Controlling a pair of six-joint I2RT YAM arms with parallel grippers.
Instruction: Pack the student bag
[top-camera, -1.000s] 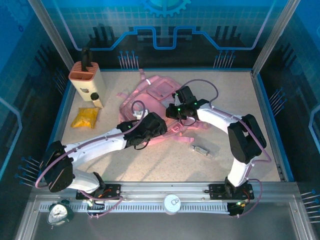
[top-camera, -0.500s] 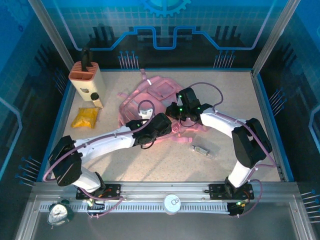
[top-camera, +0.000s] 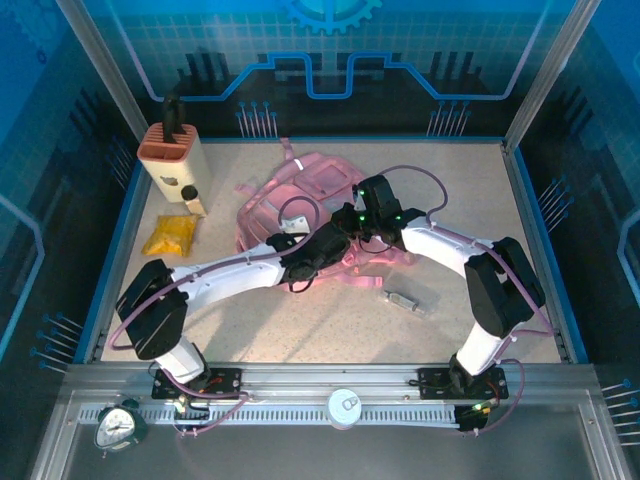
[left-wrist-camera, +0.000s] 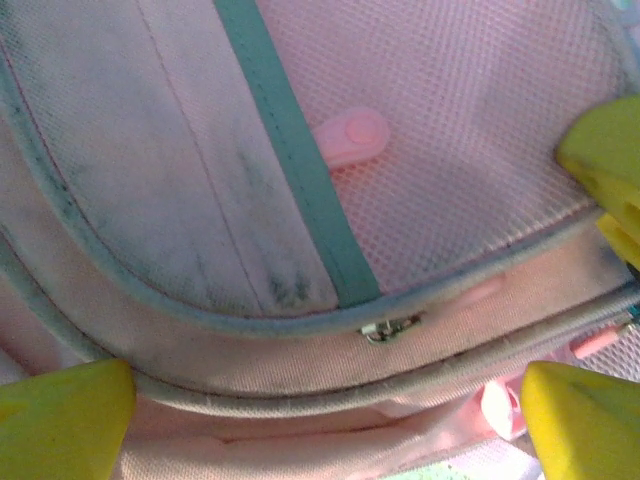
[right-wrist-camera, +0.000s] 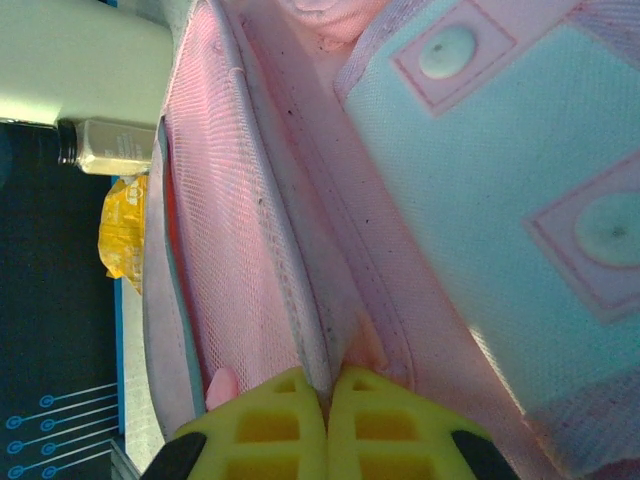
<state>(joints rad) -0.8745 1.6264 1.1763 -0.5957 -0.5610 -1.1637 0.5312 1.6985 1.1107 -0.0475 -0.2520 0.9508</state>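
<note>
Bag lies flat at the centre of the table. Your right gripper pinches a seam fold, jaws pressed together on it; hold it taut. Left gripper, jaws spread, straddles the zip slider: centre, close, then pull along the track.

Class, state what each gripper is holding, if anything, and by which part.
The right gripper pinches the soft pink fabric backpack by a raised seam. The left gripper is open, holding nothing.
</note>
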